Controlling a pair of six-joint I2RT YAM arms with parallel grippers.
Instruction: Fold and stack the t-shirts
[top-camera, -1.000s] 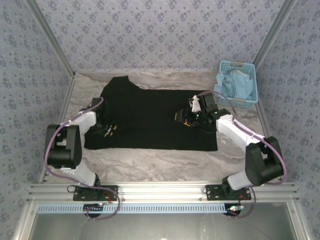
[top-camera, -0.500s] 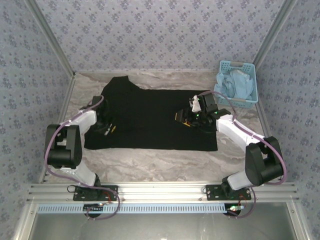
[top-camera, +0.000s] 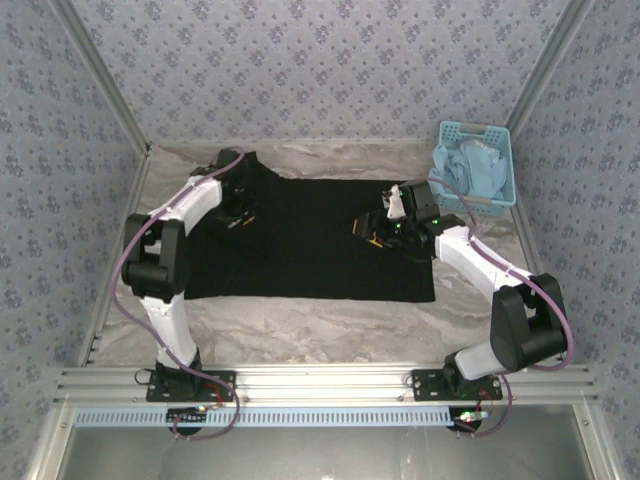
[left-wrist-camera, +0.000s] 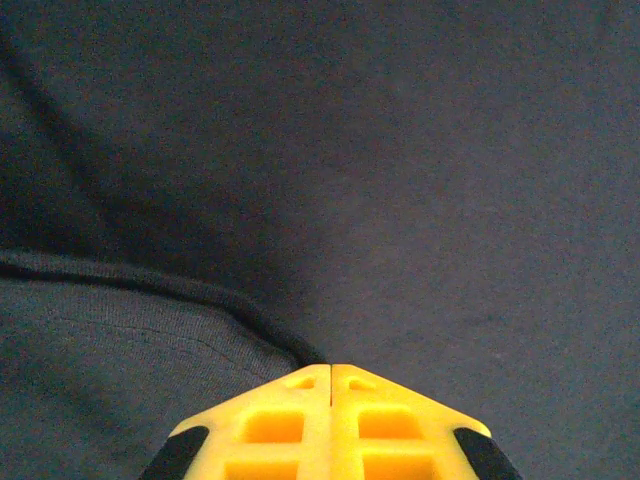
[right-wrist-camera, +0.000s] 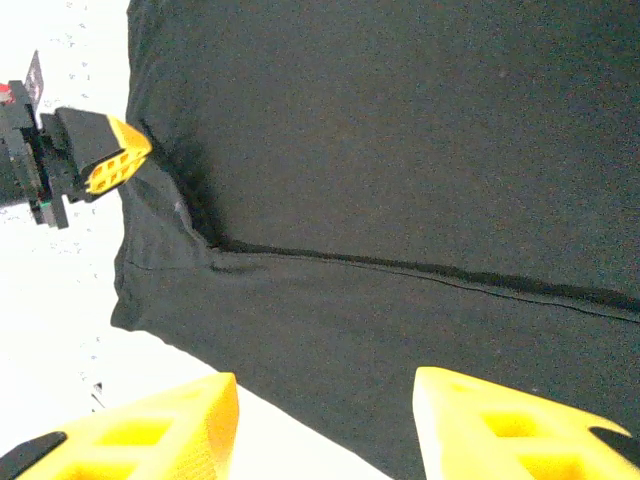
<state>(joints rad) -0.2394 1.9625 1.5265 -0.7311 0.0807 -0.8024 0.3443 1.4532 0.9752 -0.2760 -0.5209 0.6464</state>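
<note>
Black t-shirt (top-camera: 320, 250) edge in left claw (left-wrist-camera: 330, 370)

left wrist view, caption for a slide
Left pincer pinched shut on a fold of the black t-shirt.

T-shirt (left-wrist-camera: 400, 180) hem vanishes between left gripper (left-wrist-camera: 330, 370) pressed-together jaws; garment overruns wrist-view edges; basket (top-camera: 476, 128) contents indistinct.

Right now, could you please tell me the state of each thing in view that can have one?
Black t-shirt: spread out on the table, plain side up.
Left gripper: shut, pinching an edge of the black t-shirt.
Right gripper: open above the black t-shirt, holding nothing.
Blue basket: upright, holding crumpled light blue cloth.
</note>
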